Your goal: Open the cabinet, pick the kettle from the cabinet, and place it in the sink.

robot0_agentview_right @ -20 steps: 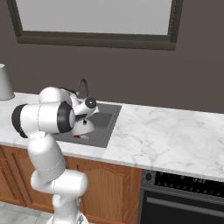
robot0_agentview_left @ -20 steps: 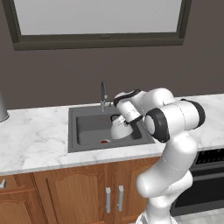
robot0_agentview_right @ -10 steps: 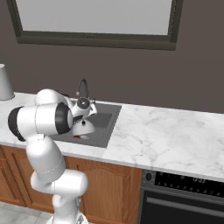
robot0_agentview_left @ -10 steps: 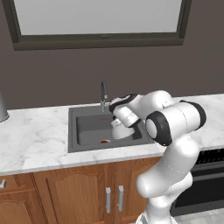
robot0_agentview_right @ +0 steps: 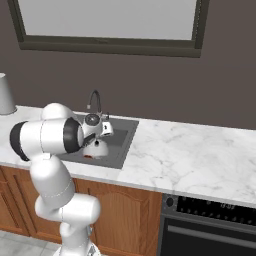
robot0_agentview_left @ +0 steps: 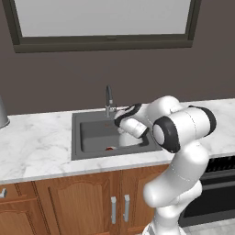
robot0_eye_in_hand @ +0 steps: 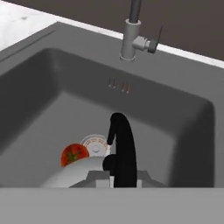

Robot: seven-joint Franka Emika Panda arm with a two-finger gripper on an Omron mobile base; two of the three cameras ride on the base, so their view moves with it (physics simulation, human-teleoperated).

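The silver-white kettle (robot0_agentview_right: 95,149) sits low in the dark grey sink (robot0_agentview_right: 123,145), right under my hand. From the hand view, its black arched handle (robot0_eye_in_hand: 124,148) rises from the pale dome (robot0_eye_in_hand: 76,173) at the bottom centre. My gripper (robot0_agentview_right: 96,141) is shut on that handle; the fingertips themselves are hidden. In the left base view the gripper (robot0_agentview_left: 126,134) hangs over the sink (robot0_agentview_left: 76,137), with the kettle (robot0_agentview_left: 128,141) mostly behind the hand. The faucet (robot0_eye_in_hand: 133,30) stands on the far rim. The cabinet is below the counter.
A small red round object (robot0_eye_in_hand: 72,154) lies by the drain (robot0_eye_in_hand: 95,144) beside the kettle. White marble counter (robot0_agentview_right: 200,160) runs to the right, above an oven (robot0_agentview_right: 210,225). A grey vessel (robot0_agentview_right: 5,95) stands at the far left. Low cupboards (robot0_agentview_left: 82,206) sit below.
My arm has shifted only slightly over the sink. The kettle stays low in the basin under the hand, in the same spot as before.
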